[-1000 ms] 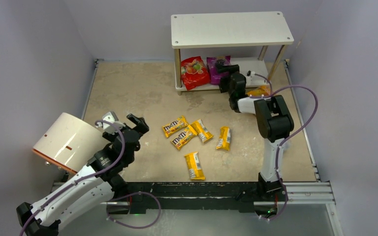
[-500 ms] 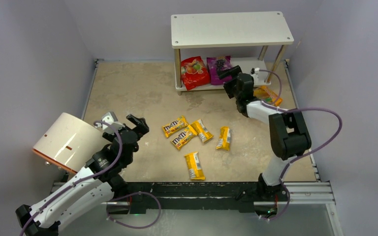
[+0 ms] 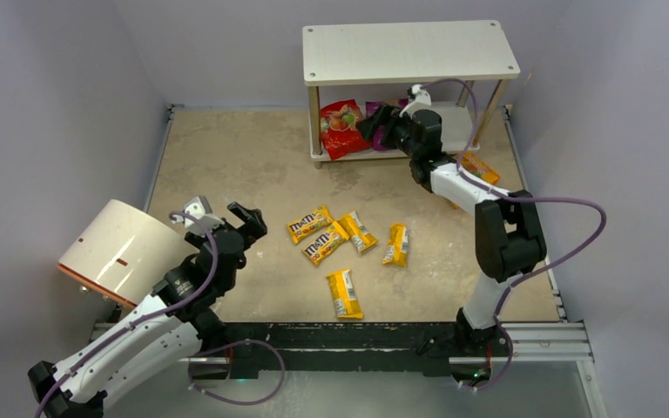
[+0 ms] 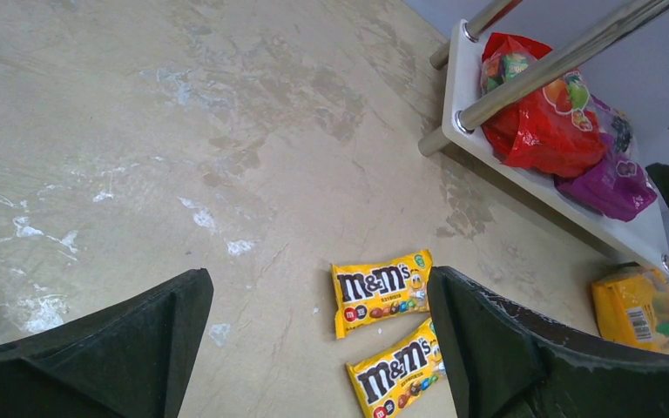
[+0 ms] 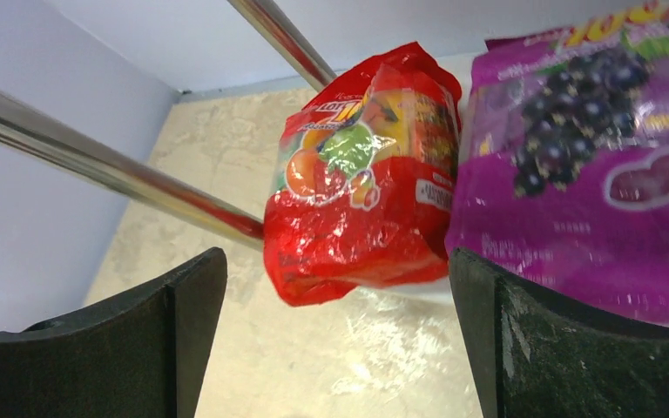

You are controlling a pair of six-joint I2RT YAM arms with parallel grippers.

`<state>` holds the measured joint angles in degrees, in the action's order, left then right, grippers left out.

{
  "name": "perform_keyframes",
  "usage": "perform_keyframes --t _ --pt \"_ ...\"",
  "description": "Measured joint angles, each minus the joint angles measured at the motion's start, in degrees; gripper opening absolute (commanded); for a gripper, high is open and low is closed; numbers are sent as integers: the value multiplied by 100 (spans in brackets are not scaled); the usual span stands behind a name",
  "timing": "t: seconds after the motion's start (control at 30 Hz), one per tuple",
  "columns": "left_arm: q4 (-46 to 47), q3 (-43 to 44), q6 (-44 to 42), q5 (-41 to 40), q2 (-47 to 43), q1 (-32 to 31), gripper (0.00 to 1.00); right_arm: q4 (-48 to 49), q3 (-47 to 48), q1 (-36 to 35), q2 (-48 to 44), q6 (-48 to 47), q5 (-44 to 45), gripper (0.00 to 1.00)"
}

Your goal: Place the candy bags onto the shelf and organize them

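The white shelf [image 3: 409,50] stands at the back. On its lower tier [image 4: 536,181] lean a red pouch [image 3: 344,128] and a purple pouch [image 5: 592,174]. My right gripper [image 3: 375,124] hovers open just in front of them, empty; the wrist view shows the red pouch [image 5: 361,183] beyond the gripper [image 5: 335,340]. An orange pouch [image 3: 479,165] lies on the floor in front of the shelf's right end. Several yellow M&M's packets [image 3: 326,246] lie mid-floor. My left gripper [image 3: 224,213] is open and empty, left of them, above bare floor [image 4: 318,348] near two packets [image 4: 381,292].
A white cylinder with an orange rim [image 3: 118,248] lies on its side at the left, beside my left arm. A metal shelf leg [image 5: 113,170] crosses close to my right gripper. Grey walls enclose the floor on three sides.
My right arm has lifted and its gripper has turned in front of the lower tier to face the red and purple pouches, uncovering the orange pouch. The left arm has barely shifted.
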<state>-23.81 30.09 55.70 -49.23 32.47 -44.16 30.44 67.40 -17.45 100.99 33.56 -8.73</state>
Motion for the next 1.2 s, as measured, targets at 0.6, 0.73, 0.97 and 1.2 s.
perform_keyframes --t 0.6,0.73,0.97,1.2 --pt "13 0 -151 260 -52 0 100 -745 1178 -254 1126 -1740 -455 90" --pt "-42 0 -149 273 -127 0 100 -774 1178 -315 1126 -1864 -487 89" --pt "-157 0 -133 306 -199 0 100 -824 1178 -391 1121 -1976 -494 90" --pt "-199 0 -131 332 -278 0 100 -968 1001 -533 809 -1967 63 93"
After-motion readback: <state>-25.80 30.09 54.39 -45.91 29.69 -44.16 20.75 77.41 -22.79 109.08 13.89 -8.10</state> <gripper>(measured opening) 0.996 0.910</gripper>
